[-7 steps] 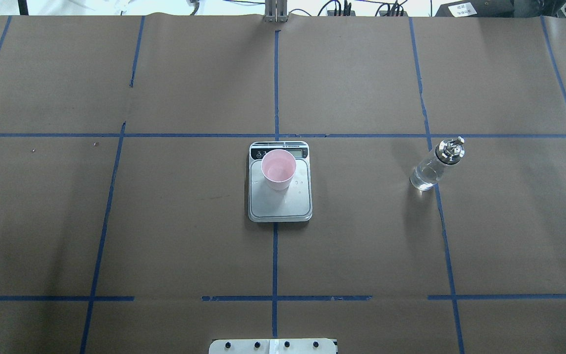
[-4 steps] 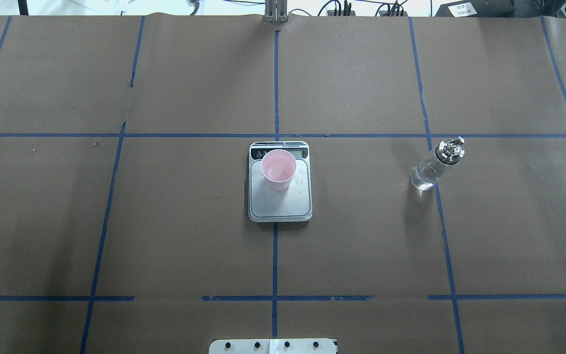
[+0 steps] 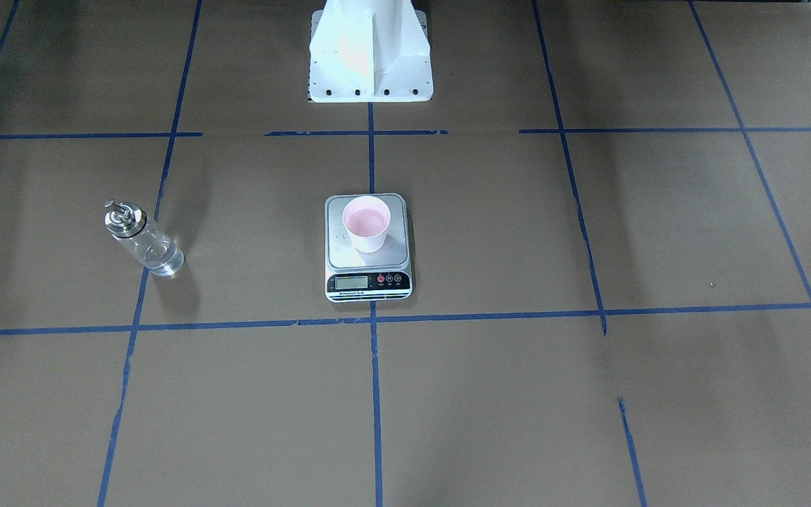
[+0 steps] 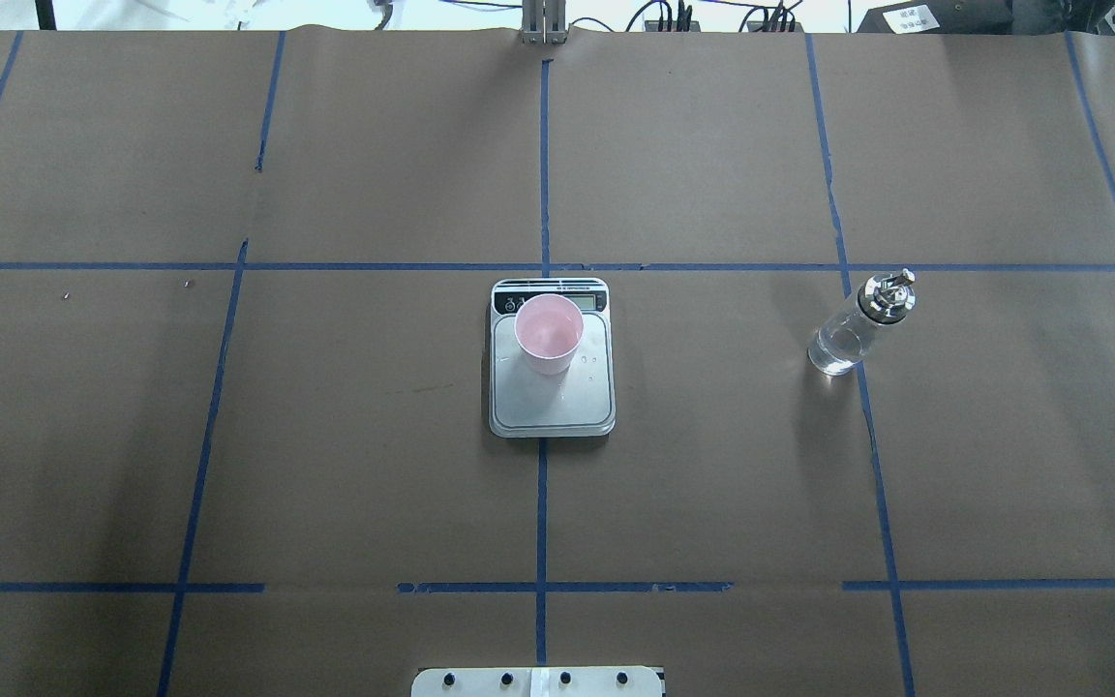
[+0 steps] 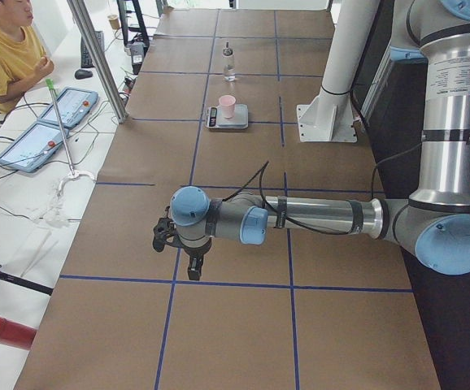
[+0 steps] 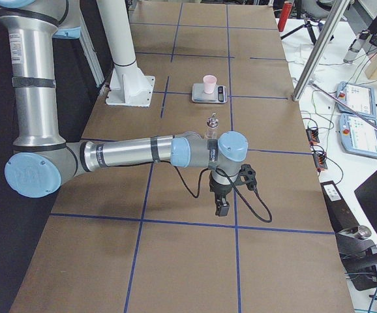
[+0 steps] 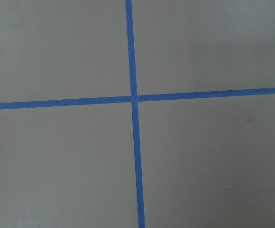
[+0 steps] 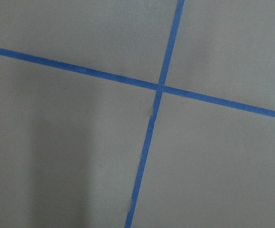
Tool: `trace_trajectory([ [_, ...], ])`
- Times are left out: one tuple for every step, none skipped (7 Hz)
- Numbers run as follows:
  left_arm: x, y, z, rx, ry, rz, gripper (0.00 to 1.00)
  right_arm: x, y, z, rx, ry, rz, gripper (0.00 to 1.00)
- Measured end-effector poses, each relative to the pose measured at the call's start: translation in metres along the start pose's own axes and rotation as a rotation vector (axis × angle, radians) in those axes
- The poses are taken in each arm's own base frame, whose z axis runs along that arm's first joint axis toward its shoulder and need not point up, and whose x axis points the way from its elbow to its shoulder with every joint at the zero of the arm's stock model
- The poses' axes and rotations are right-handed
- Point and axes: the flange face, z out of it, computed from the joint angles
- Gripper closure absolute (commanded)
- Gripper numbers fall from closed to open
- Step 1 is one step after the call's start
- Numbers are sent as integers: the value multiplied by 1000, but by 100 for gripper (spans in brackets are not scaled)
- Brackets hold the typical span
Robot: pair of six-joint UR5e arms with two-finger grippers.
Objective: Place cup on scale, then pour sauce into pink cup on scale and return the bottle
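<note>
The pink cup (image 4: 549, 334) stands upright on the silver scale (image 4: 552, 407) at the table's middle, toward the display end; it also shows in the front view (image 3: 366, 223). A few droplets lie on the platform. The clear bottle (image 4: 853, 329) with its silver spout cap stands alone on the table to the right, on a blue tape line, with clear liquid in it. My left gripper (image 5: 193, 268) and right gripper (image 6: 222, 207) hang over bare table far from the scale, shown only in the side views; I cannot tell whether they are open or shut. Both wrist views show only paper and tape.
The white robot base (image 3: 370, 56) stands on the near side of the scale. A metal post (image 5: 97, 57) rises at the table's far edge. Beyond it a person in yellow (image 5: 3, 57) sits at a desk with tablets (image 5: 32, 146).
</note>
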Motion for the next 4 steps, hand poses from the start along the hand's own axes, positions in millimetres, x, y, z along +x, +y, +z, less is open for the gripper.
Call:
trace_trajectory([
  [-1, 0, 1, -2, -1, -3, 0, 2, 2, 4, -7, 1, 4, 0],
  [-1, 0, 2, -3, -1, -2, 0, 3, 3, 5, -8, -1, 5, 0],
  [1, -1, 2, 3, -1, 7, 0, 3, 2, 6, -9, -4, 5, 0],
  [4, -2, 0, 15, -1, 22, 0, 2, 1, 8, -11, -7, 4, 0],
])
